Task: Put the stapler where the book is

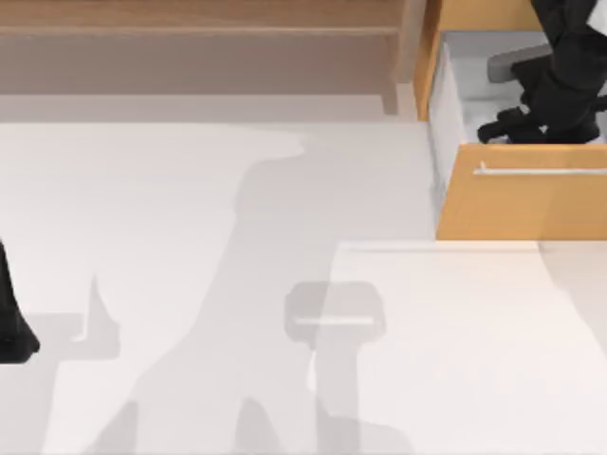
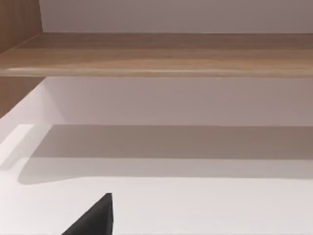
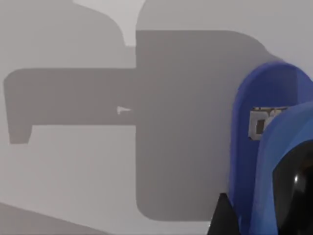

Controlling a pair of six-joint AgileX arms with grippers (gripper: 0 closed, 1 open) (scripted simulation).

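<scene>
Right tool (image 1: 541, 118) seemingly inside open drawer (image 1: 522, 204)

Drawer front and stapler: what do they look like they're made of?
The drawer front looks like light orange wood or veneer, matte, with a thin pale metal-looking handle bar. The stapler looks like smooth blue plastic with a glossy black rounded top, judging by its even colour and soft highlight. This is rendered, so I can't be sure.

top view looks down at a slant on the white table (image 1: 190, 237) and open drawer (image 1: 522, 204) at right; left wrist view sits low, facing across the table toward the wooden shelf (image 2: 156, 56); right wrist view very close above drawer floor (image 3: 73, 161)
</scene>
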